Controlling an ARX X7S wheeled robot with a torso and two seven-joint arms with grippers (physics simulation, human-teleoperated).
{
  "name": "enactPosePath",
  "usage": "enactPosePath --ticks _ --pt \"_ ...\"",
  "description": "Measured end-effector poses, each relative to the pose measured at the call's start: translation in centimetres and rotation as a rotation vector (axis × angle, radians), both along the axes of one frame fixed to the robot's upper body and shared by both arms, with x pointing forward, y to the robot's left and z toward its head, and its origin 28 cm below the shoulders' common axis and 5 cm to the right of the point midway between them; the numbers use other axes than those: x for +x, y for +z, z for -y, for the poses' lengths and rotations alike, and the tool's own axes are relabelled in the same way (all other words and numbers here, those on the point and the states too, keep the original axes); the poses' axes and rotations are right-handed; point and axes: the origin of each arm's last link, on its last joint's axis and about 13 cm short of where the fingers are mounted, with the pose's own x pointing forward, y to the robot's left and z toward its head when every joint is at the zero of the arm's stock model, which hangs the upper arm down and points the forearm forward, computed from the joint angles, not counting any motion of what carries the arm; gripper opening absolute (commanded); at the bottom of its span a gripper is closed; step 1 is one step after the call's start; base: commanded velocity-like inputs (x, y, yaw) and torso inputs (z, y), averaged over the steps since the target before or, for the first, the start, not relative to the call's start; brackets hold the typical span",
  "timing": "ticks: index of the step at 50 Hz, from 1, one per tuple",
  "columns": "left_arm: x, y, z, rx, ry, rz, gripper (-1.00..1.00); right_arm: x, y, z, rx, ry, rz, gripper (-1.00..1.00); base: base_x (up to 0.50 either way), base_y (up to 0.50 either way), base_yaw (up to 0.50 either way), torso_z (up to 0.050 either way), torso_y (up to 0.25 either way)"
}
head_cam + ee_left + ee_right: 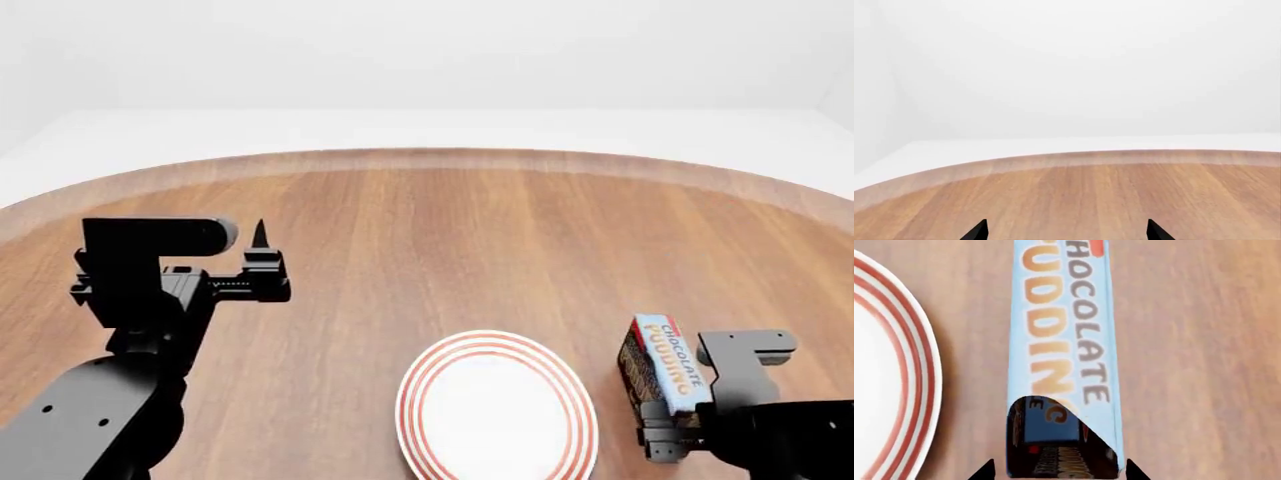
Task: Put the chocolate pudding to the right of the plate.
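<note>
Currently the left gripper [262,262] hovers apart and empty over bare bench [441,230], well clear. The plate [497,408] sits centre-front. Just right of it stands the chocolate pudding [663,364], with the right gripper [663,428] straddling it; whether it clamps is unclear. Risk: a skewed retreat could tip the carton onto the plate.

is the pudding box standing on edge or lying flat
On edge: the dark brown chocolate pudding carton has its narrow light blue lettered face up, brown side showing, right of the red-ringed white plate, between the right pincer's tips.
</note>
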Motion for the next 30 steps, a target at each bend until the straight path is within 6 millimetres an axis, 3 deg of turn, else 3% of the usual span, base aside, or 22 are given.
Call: enactPosePath --ticks 13,30 --pt "0.0 -0.1 0.0 -0.002 -0.001 -0.003 1.0 0.1 1.2 0.1 -0.021 0.008 0.042 1.0 0.0 0.0 0.0 0.0 0.0" --pt "0.1 -0.1 0.1 -0.001 -0.005 -0.003 1.0 -0.4 7.6 0.3 -0.029 0.017 0.219 1.0 0.0 0.0 0.0 0.0 0.0"
